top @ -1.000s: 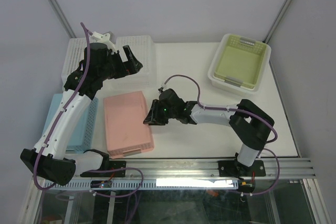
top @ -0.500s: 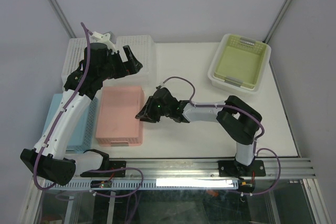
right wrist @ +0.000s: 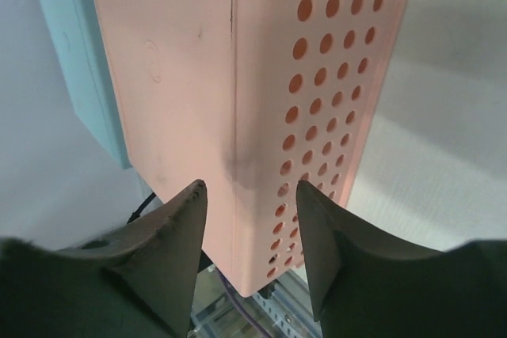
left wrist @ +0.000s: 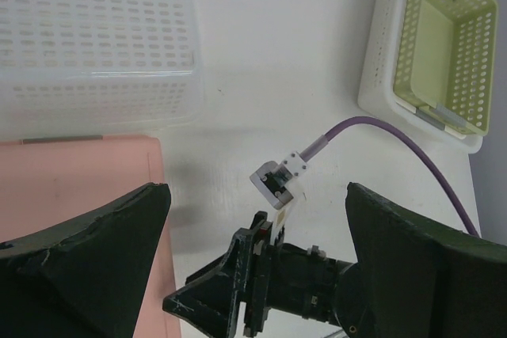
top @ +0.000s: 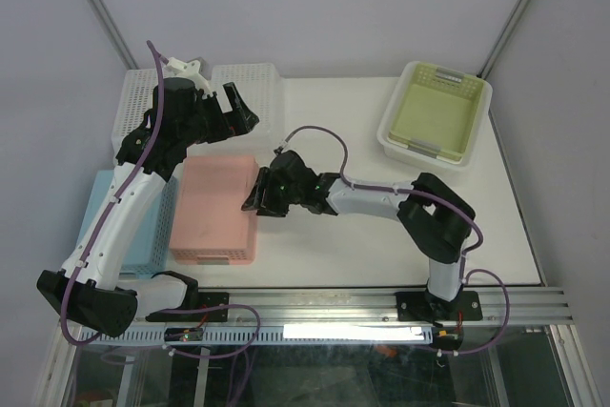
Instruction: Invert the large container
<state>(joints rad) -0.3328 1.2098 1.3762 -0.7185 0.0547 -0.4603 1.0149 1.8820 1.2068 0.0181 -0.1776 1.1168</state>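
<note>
The wide, shallow, translucent whitish perforated container (top: 259, 81) (left wrist: 95, 29) sits base-up at the far left corner of the white table (top: 334, 111), its middle hidden in the top view by the left arm. The light blue mesh-sided basket (top: 164, 223) (right wrist: 79, 53) at the near left is also largely covered by that arm. In the right wrist view, whether the fingers touch the pink plastic basket (top: 214, 212) (left wrist: 71, 187) (right wrist: 182, 61) cannot be made out.

A second ago the overturned pink basket lay skewed and further right; now it sits square against the blue basket. The right arm has reached further left with it.

The left gripper (top: 243, 111) (left wrist: 257, 191) hangs above the large container's near right corner, jaws spread wide and holding nothing. The right gripper (top: 253, 199) (right wrist: 251, 191) is at the pink basket's right edge, jaws partly apart and straddling that edge, gripping nothing. Far right, a yellow-green mesh basket (top: 434, 111) (left wrist: 444, 45) rests inside a solid white tub (top: 388, 143) (left wrist: 380, 77).
</note>
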